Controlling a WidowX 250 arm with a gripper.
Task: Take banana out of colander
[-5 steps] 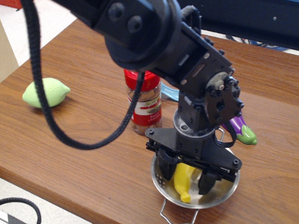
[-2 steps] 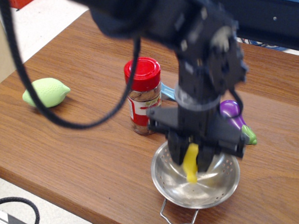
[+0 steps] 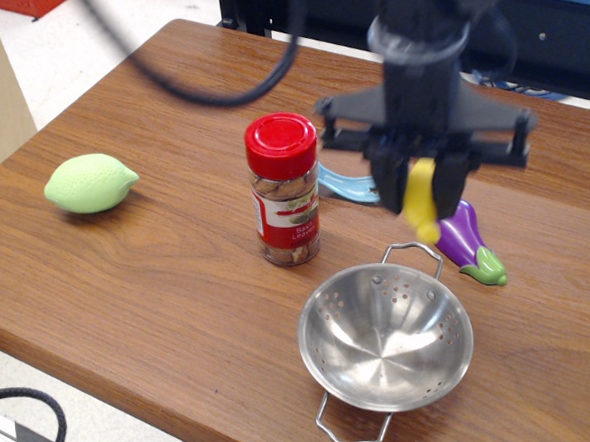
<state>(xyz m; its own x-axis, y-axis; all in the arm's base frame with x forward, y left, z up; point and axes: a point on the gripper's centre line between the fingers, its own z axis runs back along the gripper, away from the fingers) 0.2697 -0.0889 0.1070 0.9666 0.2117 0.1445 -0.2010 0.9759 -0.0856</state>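
Banana lifted from colander, hanging vertical

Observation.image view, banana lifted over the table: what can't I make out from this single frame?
- Pincer and banana: motion-blurred, so the exact grip on the fruit is unclear.
- Blue item behind the spice jar: partly hidden by the jar and the pincer; cannot identify it.
- Eggplant: upper end covered by the banana.
- Arm: cut off by the top edge.
- Colander: fully visible, empty.

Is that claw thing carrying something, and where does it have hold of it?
Yes: the tool pinches the banana by its upper end.
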